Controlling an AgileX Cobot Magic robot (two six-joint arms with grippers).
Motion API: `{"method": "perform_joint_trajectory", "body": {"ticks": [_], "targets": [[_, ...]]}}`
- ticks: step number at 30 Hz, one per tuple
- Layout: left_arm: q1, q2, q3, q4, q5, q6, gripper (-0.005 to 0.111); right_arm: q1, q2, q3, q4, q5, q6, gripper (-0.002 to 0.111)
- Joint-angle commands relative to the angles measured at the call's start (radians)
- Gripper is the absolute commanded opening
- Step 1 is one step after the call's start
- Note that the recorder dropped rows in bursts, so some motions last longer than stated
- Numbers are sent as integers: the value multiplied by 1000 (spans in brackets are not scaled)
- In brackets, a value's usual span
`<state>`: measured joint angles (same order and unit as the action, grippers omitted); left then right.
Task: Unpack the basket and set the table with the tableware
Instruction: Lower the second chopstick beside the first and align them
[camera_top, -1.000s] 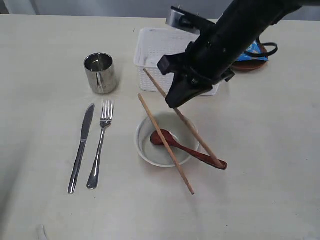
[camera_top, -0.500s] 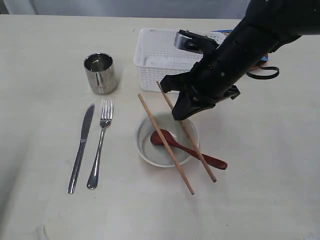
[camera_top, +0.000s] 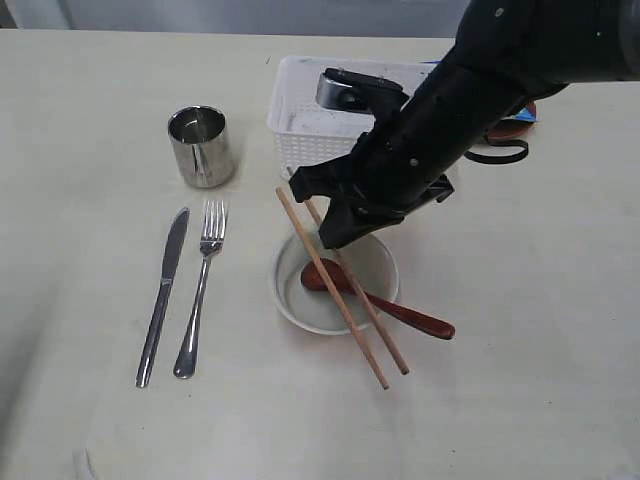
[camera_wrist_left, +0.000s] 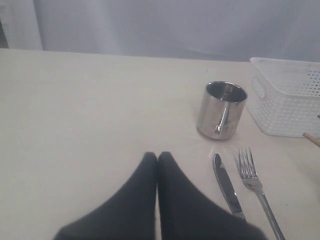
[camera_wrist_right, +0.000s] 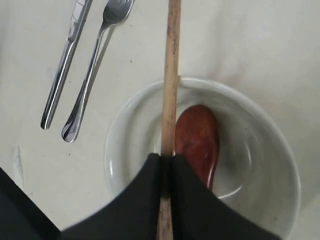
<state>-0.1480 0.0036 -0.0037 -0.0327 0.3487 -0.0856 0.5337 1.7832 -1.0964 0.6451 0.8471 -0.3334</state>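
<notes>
Chopsticks: we count two wooden chopsticks (camera_top: 345, 315), slanting side by side across the bowl (camera_top: 285, 300) around the middle of the desk (camera_top: 520, 400).
Held chopstick: the held chopstick (camera_top: 390, 345) runs out from between the right fingers (camera_wrist_right: 152, 172), which are pinched tight on it above the bowl. Its free end points toward the desk's near edge.
Free chopstick: the free chopstick (camera_top: 302, 235) lies just beside it, clear of the fingers.
Bowl and spoon: we count one pale bowl and one dark red spoon (camera_top: 415, 320), with its scoop inside and its handle out over the rim.
Basket: one white basket (camera_top: 305, 110) stands beyond the bowl, toward the far edge.
Cup, knife, fork: one steel cup (camera_top: 201, 146), one knife (camera_top: 163, 297) and one fork (camera_top: 200, 290) sit toward the desk's left edge in the exterior view.
Left fingers: we see the left fingers (camera_wrist_left: 147, 167) pressed together, holding nothing, apart from the cup.
</notes>
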Motion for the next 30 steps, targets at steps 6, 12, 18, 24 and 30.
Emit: {"method": "perform_joint_trajectory", "body": {"ticks": [6,12,18,24,30], "targets": [[-5,-4,4,1,-2,3,0,3,22,8,-17,-12,24,-1],[-5,-4,4,1,-2,3,0,3,26,8,-17,-30,26,-1],[-5,-4,4,1,-2,3,0,6,28,8,-20,-30,28,0],[-5,-4,4,1,-2,3,0,6,28,8,-22,-26,28,1],[-5,-4,4,1,-2,3,0,6,28,8,-22,-24,28,27]]}}
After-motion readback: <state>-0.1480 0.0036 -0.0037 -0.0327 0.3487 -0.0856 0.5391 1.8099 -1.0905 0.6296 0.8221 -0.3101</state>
